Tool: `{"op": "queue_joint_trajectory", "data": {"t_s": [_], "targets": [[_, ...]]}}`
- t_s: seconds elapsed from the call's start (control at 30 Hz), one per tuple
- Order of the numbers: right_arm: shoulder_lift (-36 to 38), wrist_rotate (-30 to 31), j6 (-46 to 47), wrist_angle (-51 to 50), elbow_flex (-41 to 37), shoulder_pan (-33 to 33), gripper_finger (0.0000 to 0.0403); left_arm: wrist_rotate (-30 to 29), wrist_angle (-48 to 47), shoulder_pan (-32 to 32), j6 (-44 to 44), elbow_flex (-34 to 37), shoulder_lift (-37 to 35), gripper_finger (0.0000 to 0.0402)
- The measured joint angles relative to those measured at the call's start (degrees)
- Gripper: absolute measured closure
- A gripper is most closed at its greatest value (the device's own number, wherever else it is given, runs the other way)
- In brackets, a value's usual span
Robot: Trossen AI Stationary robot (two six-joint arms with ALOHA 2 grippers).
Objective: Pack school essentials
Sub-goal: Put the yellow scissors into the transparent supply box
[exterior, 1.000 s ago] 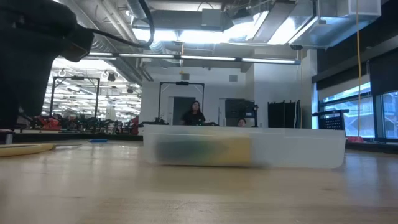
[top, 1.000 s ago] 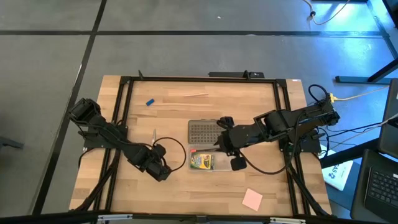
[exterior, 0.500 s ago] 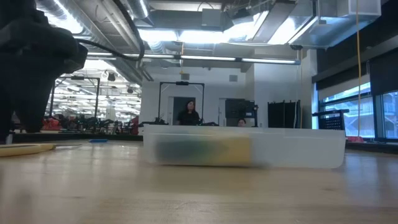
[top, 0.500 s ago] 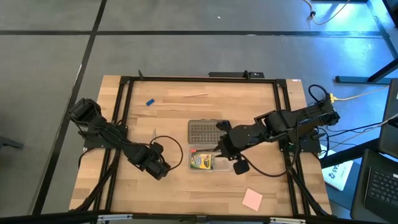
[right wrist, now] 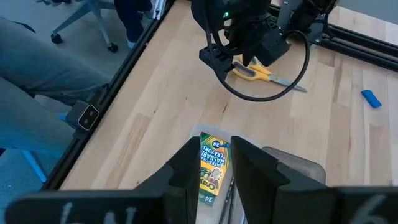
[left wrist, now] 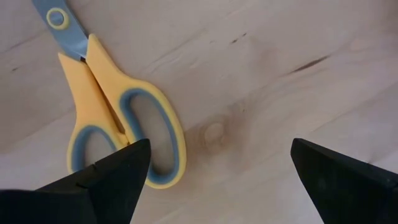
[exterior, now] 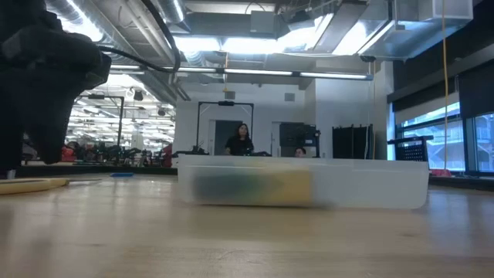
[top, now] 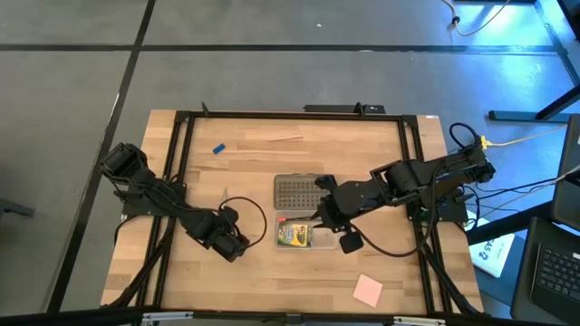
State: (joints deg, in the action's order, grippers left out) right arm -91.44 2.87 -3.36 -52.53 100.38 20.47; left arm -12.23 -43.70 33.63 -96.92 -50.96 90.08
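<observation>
The left arm reaches in from the left edge of the tabletop (top: pixel 181 272), bent at the elbow, its wrist angled down toward the middle. The left gripper (left wrist: pixel 214 162) hangs low over the wood with its two dark fingers (left wrist: pixel 118 171) spread wide apart and nothing between them. The right arm stretches in from the right side, held high and pointing toward the centre. The right gripper (right wrist: pixel 212 158) faces down, its fingers (right wrist: pixel 186 168) parted by a narrow gap, gripping nothing.

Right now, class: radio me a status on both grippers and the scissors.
Left gripper open, above scissors. Right gripper over crayon box in the clear case. Nothing in the way.
</observation>
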Motion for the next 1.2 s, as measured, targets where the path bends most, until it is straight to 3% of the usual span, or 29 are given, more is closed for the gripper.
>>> {"op": "queue_joint_trajectory", "data": {"t_s": [0.47, 1.2], "targets": [[0.0, 0.0, 0.0, 0.0, 0.0, 0.0, 0.0311, 0.3, 0.7, 0.0, 0.1, 0.0, 4.3, 0.002], [0.0, 0.0, 0.2, 0.0, 0.0, 0.0, 0.0311, 3.1, 2.5, -0.1, -1.7, 0.0, 4.3, 0.002]]}}
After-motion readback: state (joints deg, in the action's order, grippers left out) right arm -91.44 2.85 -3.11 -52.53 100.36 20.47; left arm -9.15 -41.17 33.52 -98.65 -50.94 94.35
